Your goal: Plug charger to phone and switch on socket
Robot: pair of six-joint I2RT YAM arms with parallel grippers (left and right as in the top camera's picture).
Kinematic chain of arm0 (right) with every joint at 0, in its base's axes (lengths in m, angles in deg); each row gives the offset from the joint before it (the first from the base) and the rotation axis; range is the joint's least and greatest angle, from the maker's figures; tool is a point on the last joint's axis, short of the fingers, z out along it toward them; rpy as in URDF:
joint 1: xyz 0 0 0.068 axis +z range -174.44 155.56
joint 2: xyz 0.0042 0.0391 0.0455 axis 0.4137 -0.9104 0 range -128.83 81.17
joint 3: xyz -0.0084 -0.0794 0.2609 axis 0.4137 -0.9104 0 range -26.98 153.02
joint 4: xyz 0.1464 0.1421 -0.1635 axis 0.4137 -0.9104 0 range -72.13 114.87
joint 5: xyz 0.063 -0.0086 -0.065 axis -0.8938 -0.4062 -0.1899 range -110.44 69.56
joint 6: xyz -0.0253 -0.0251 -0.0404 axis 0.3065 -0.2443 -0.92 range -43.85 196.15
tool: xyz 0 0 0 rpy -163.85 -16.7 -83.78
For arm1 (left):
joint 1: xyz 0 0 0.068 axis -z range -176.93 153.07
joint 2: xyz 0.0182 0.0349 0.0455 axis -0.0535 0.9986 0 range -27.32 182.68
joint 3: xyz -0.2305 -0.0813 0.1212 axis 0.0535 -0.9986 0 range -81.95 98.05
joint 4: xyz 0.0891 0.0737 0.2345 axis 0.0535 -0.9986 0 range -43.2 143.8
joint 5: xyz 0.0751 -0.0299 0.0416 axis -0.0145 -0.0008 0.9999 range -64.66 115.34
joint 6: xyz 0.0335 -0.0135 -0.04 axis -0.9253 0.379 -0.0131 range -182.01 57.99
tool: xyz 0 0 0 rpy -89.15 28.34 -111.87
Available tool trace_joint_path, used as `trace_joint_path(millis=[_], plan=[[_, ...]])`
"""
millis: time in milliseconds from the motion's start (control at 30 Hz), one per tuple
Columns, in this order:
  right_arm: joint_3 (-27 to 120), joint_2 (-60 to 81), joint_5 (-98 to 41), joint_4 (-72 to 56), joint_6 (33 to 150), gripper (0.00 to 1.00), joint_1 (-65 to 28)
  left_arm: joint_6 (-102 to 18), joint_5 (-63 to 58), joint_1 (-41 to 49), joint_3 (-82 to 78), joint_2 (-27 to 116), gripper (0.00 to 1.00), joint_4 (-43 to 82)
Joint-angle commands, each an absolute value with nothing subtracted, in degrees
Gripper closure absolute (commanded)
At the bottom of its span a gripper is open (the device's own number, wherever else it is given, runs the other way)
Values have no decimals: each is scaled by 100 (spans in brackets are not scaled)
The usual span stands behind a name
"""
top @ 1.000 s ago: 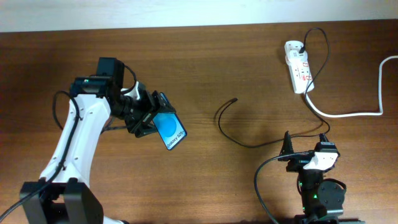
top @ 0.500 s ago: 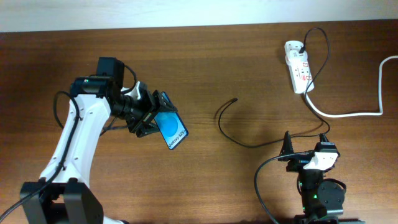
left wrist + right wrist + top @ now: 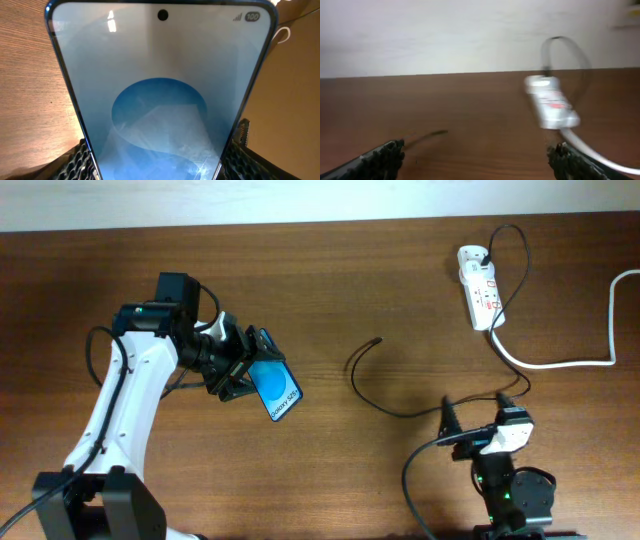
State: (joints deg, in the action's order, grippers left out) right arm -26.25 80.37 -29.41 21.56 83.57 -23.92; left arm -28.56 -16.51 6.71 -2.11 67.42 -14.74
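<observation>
My left gripper (image 3: 247, 370) is shut on the phone (image 3: 276, 392) and holds it tilted above the table at centre-left. The blue screen of the phone (image 3: 160, 85) fills the left wrist view, with a black pad (image 3: 80, 161) at each lower edge. The charger's black tip (image 3: 377, 340) lies on the wood mid-table; its thin cable (image 3: 400, 414) curls right and up to the socket (image 3: 481, 298) at the back right. My right gripper (image 3: 474, 414) stands open and empty near the front edge, in front of the cable. In the blurred right wrist view the charger tip (image 3: 432, 134) and the socket (image 3: 550, 102) lie ahead.
A thick white cord (image 3: 560, 363) runs from the socket's near end to the right edge of the table, and the same white cord (image 3: 590, 150) passes well clear of my right finger. The brown table meets a pale wall (image 3: 320, 200) at the back.
My right gripper has shifted and turned slightly to the left, and its view is blurred by motion. The left arm and the phone have stayed put.
</observation>
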Motion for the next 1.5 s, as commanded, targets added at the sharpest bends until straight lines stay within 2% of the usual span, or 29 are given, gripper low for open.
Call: trace_joint_path(millis=[0,100,200,333,600,800,1033,1200,1300,1400,1467], plan=[[-2667,8081,-4866,2215,10354,2,-2408,-2950,-1882,666,-100,6751,69,-1480],[-2667,8081,-6687,2195,12048,2,-2408,-2950,-1825,666,-100,6751,69,-1441],[-2667,8081,-8715,2079,12811,2,-2408,-2950,-1814,666,-100,6751,69,-1388],[-2667,8081,-9268,2079,13161,2,-2408,-2948,-1775,666,-100,6751,69,-1349],[-2667,8081,-8656,2125,13316,2,-2408,-2950,-1773,666,-100,6751,69,-1349],[-2667,8081,-8608,2123,12586,2,-2408,-2946,-1775,666,-100,6751,69,-1176],[-2667,8081,-8095,2125,12350,2,-2406,-2399,-1506,677,-100,6751,70,-1067],[-2610,8035,-7159,1985,12420,2,-2408,-1728,-1338,677,-100,6751,72,-980],[-2348,7840,-6807,1658,11714,2,-2408,-1468,-1251,677,-100,6751,73,-956],[-1438,7248,-5518,344,10138,2,-2408,-1470,-1255,677,-100,6751,70,-962],[-752,6710,-5166,-71,9583,2,-2408,-1470,-1251,677,-100,6751,71,-960]])
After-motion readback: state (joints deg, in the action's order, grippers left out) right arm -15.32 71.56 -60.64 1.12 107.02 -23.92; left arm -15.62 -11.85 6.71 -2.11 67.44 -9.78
